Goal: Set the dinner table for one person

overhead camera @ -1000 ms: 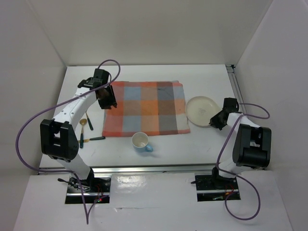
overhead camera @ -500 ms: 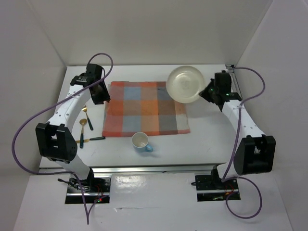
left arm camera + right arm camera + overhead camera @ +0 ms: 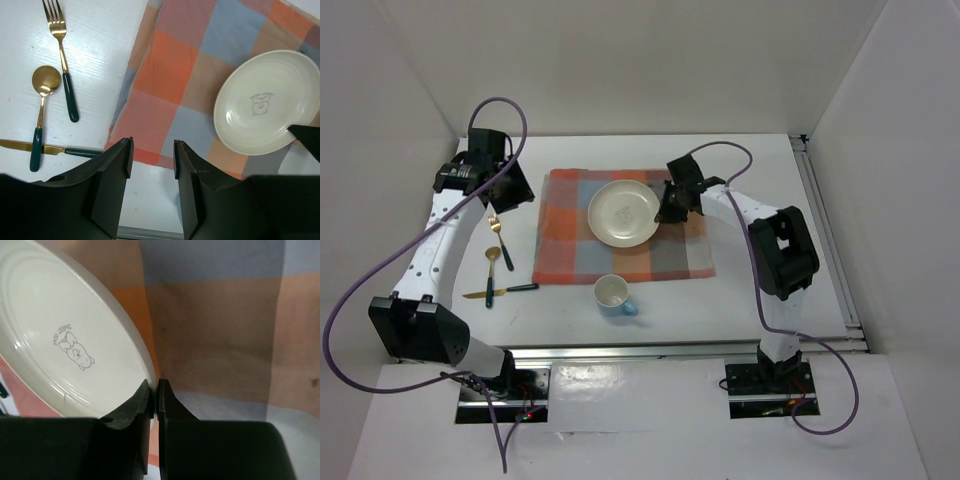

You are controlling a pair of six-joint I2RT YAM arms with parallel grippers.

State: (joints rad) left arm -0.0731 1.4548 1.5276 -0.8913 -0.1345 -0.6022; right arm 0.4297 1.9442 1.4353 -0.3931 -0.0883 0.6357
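The cream plate (image 3: 624, 213) is over the middle of the orange-grey-blue checked mat (image 3: 575, 255), which lies on the white dinner table (image 3: 760, 290). My right gripper (image 3: 666, 206) is shut on the plate's right rim. In the right wrist view its fingers (image 3: 155, 385) pinch the rim of the plate (image 3: 65, 340) low over the mat (image 3: 215, 340); I cannot tell whether the plate rests on it. My left gripper (image 3: 513, 192) is open and empty, high above the table left of the mat. In its wrist view (image 3: 152, 150) the plate (image 3: 270, 102) and mat (image 3: 200, 75) lie below.
A gold fork (image 3: 500, 240), a spoon (image 3: 492, 262) and a knife (image 3: 500, 292), all with green handles, lie left of the mat; they also show in the left wrist view: fork (image 3: 62, 55), spoon (image 3: 45, 82), knife (image 3: 45, 149). A blue cup (image 3: 613, 295) stands in front of the mat.
My right gripper lifted the plate from the table's right side and carried it left onto the mat's middle. My left gripper drew back left from the mat's far left corner.
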